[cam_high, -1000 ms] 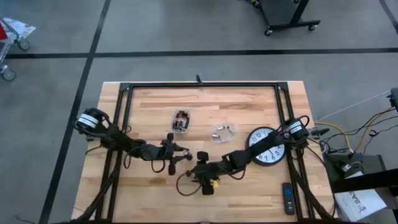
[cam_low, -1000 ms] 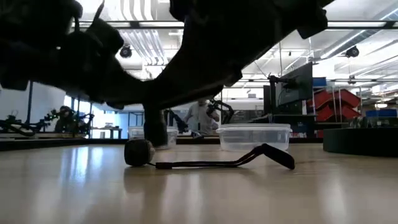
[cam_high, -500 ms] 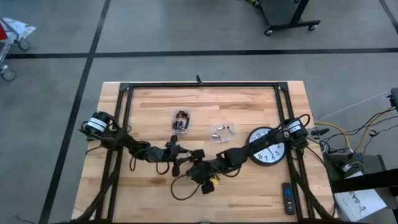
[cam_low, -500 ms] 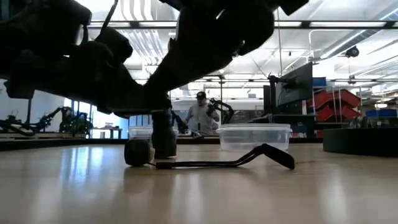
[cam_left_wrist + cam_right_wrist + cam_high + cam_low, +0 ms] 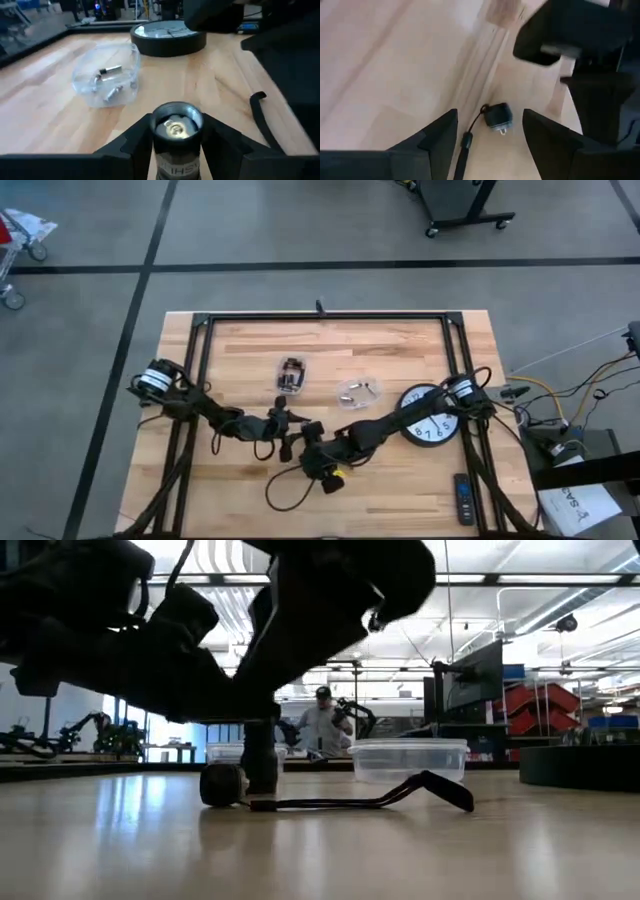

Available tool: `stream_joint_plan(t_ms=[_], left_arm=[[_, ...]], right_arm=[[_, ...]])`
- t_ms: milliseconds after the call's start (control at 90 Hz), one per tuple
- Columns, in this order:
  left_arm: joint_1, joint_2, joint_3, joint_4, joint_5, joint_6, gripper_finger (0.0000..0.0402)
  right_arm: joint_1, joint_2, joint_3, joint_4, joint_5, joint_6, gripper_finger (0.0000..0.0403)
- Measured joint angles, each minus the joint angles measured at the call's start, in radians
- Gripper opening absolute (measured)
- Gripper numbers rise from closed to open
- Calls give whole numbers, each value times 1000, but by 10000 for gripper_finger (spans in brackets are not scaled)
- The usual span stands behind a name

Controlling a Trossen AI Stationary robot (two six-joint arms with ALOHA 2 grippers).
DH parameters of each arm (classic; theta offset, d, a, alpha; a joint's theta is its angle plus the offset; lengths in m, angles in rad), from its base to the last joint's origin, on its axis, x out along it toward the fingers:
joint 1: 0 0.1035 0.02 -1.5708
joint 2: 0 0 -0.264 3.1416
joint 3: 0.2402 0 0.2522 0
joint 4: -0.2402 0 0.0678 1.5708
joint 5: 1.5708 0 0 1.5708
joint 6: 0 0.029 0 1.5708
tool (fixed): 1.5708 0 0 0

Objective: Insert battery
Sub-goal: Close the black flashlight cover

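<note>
The clock lies on the table near its right edge. The container with batteries is just left of it, and another container further left.

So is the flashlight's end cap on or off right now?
Off. The left gripper holds the flashlight with its open end showing a metal contact inside, and the cap lies on the table below the right gripper.

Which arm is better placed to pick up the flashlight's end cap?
Right. Its open pincer hangs over the end cap; the left pincer is shut on the flashlight body.
</note>
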Motion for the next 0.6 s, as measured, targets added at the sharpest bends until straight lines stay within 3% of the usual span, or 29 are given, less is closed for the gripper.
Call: stream_joint_plan(t_ms=[333, 600], left_arm=[[45, 0, 1, -18, -1, 25, 112], [46, -1, -2, -45, -2, 17, 142]], right_arm=[[-4, 0, 18, -68, 0, 11, 218], [-29, 94, 121, -71, -39, -19, 213]])
